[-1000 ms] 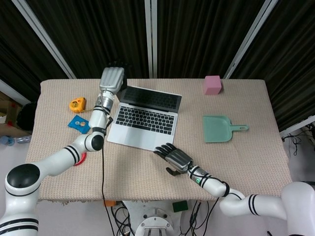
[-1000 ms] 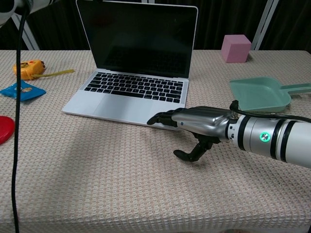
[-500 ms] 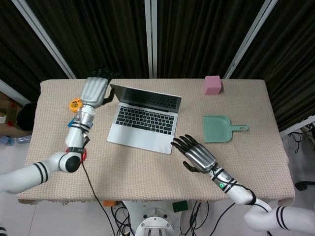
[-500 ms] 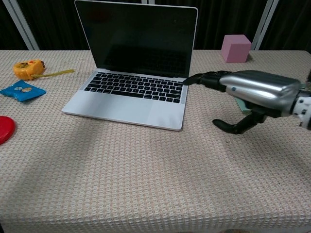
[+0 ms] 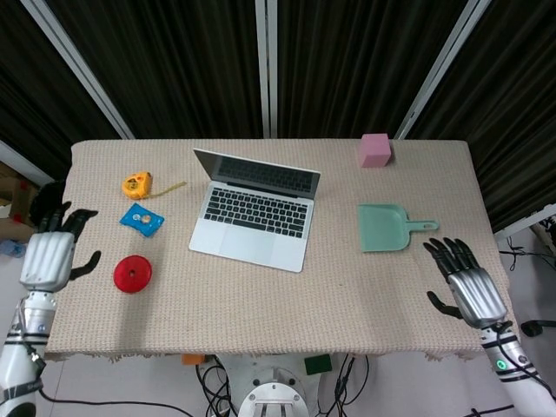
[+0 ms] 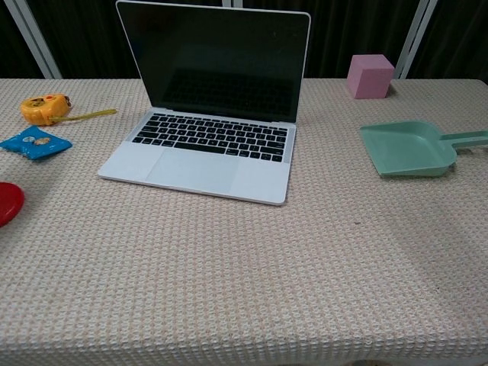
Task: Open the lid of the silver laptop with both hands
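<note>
1. The silver laptop with black keys point(image 5: 254, 211) sits at the middle of the far half of the beige woven table point(image 5: 278, 300), its lid point(image 6: 216, 59) raised upright and the screen dark.
2. The left hand point(image 5: 49, 254) hangs off the table's left edge, fingers spread wide, holding nothing.
3. The right hand point(image 5: 469, 289) hovers at the near right corner, fingers spread, empty.
4. The pale green plastic dustpan point(image 6: 410, 147), right of the laptop, holds nothing in its tray.
5. A pink cube point(image 6: 370, 75) sits far right.
6. A yellow tape measure point(image 5: 136, 184), blue packet point(image 5: 142, 219) and red disc point(image 5: 132, 274) lie left.
</note>
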You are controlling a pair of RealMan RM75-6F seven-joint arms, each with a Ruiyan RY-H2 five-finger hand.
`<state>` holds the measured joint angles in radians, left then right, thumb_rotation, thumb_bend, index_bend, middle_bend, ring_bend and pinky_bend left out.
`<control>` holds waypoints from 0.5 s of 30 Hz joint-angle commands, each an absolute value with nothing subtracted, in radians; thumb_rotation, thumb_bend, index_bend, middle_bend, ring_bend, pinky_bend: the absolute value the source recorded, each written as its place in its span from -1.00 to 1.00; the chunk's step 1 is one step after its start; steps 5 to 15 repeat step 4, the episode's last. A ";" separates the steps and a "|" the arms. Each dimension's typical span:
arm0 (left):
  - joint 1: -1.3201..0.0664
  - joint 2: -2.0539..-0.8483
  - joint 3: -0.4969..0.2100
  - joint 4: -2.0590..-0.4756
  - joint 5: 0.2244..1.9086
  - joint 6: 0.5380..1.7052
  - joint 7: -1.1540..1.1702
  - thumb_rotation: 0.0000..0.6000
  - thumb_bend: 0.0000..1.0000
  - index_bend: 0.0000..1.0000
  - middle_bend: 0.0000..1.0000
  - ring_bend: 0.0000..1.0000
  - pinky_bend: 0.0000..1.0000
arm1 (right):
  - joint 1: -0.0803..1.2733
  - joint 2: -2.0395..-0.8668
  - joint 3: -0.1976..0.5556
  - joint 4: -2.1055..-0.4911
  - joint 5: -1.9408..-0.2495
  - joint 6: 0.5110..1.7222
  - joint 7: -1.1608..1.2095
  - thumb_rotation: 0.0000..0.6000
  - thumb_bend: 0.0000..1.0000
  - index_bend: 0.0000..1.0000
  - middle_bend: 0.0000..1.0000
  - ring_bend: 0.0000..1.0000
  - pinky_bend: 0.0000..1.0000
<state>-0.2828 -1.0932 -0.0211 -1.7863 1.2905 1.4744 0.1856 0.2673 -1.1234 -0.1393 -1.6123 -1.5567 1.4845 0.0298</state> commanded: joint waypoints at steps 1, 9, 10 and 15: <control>-0.150 -1.119 0.059 -1.752 1.398 1.626 0.115 1.00 -0.47 -0.62 -0.61 -0.88 -0.79 | 0.192 -1.106 -0.150 -1.572 -1.560 1.564 0.092 1.00 -0.43 -1.00 -0.92 -1.00 -1.00; -0.078 -1.151 0.093 -1.728 1.459 1.708 0.098 1.00 -0.47 -0.62 -0.61 -0.88 -0.80 | 0.148 -1.114 -0.150 -1.545 -1.571 1.603 0.135 1.00 -0.43 -1.00 -0.91 -1.00 -1.00; -0.078 -1.151 0.093 -1.728 1.459 1.708 0.098 1.00 -0.47 -0.62 -0.61 -0.88 -0.80 | 0.148 -1.114 -0.150 -1.545 -1.571 1.603 0.135 1.00 -0.43 -1.00 -0.91 -1.00 -1.00; -0.078 -1.151 0.093 -1.728 1.459 1.708 0.098 1.00 -0.47 -0.62 -0.61 -0.88 -0.80 | 0.148 -1.114 -0.150 -1.545 -1.571 1.603 0.135 1.00 -0.43 -1.00 -0.91 -1.00 -1.00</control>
